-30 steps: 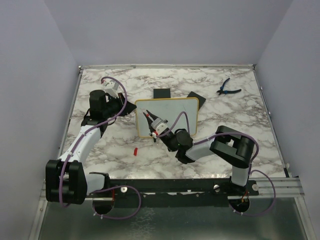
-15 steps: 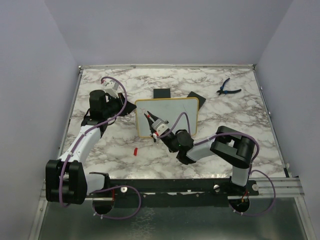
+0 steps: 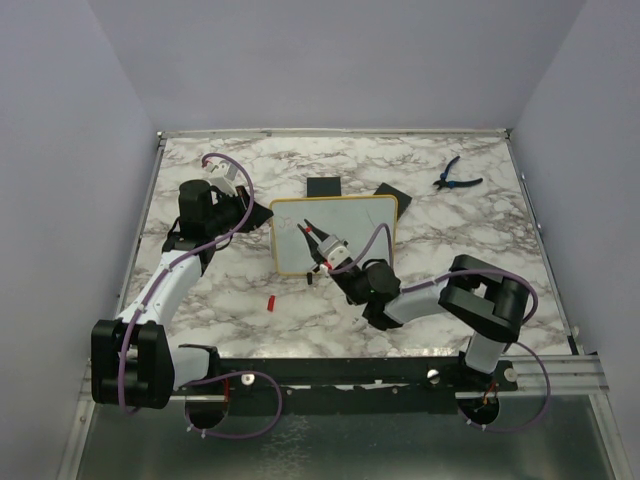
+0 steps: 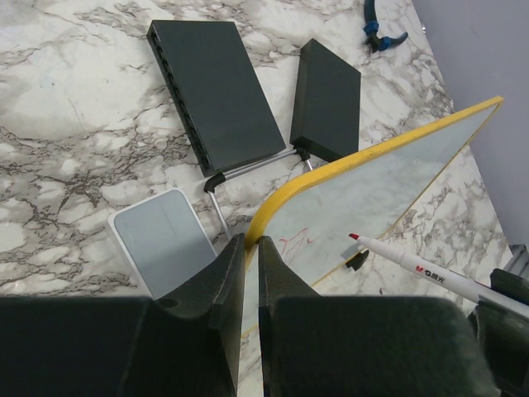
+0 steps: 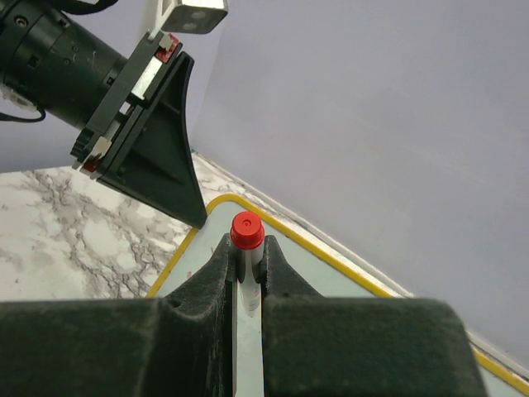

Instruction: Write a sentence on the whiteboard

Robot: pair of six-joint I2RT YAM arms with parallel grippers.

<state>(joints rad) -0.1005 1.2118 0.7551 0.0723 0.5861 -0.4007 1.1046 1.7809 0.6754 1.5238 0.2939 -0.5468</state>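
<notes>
The whiteboard (image 3: 345,228), white with a thin yellow frame, stands tilted on the marble table. My left gripper (image 3: 262,212) is shut on its left edge; in the left wrist view the fingers (image 4: 252,246) pinch the yellow frame. A short red scribble, the sentence (image 4: 294,242), sits near that corner. My right gripper (image 3: 320,242) is shut on a white marker (image 4: 430,270) with a red tip, held just in front of the board's left part. The right wrist view shows the marker's red end (image 5: 247,231) between the fingers, with the board (image 5: 331,281) behind.
Two flat black boxes (image 3: 323,187) (image 3: 390,192) lie behind the board. Blue pliers (image 3: 456,178) rest at the back right. A red cap (image 3: 270,301) lies on the table in front of the board. A small grey-white square (image 4: 161,240) sits by the left gripper.
My right gripper has shifted to the right with the marker, across the board's left part. The left gripper and the board have stayed put.
</notes>
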